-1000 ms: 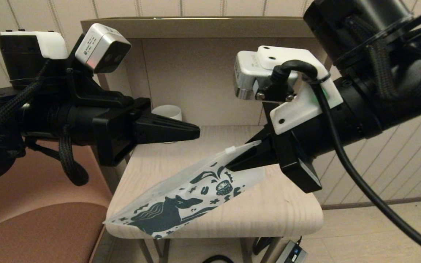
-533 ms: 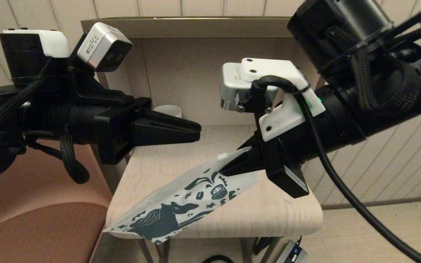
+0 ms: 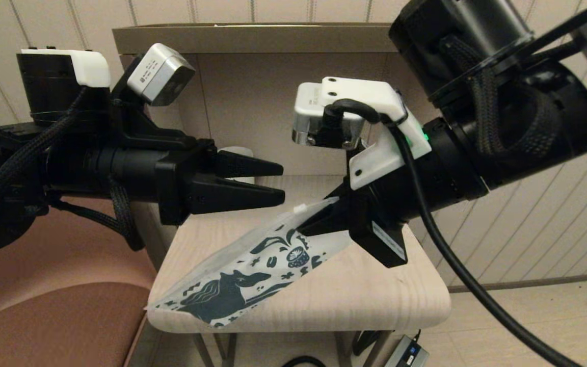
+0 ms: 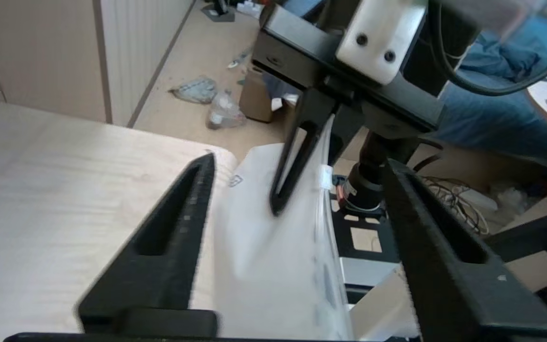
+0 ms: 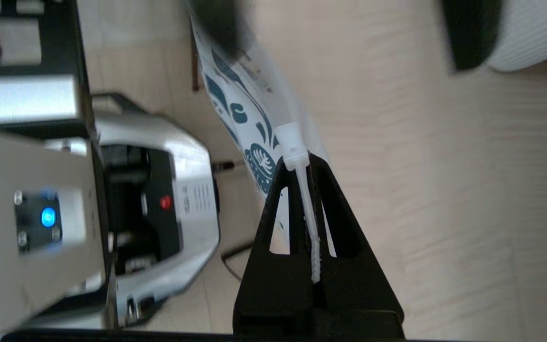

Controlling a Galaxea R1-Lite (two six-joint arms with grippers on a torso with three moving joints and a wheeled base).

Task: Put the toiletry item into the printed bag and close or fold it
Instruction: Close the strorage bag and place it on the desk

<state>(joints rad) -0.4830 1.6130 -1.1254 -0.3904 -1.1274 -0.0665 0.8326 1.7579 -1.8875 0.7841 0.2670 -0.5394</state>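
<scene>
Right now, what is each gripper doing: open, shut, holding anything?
Left gripper: open, empty, hovering near the printed bag.
Right gripper: shut on the printed bag's zip edge, holding that end up off the table.

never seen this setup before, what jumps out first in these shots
The printed bag, white with a dark teal horse, hangs slanted over the light wooden table, its low corner at the table's front left edge. The right gripper is shut on its upper zip edge, holding that end up. The left gripper hovers open just above and left of it, with a white mug behind it.
</scene>
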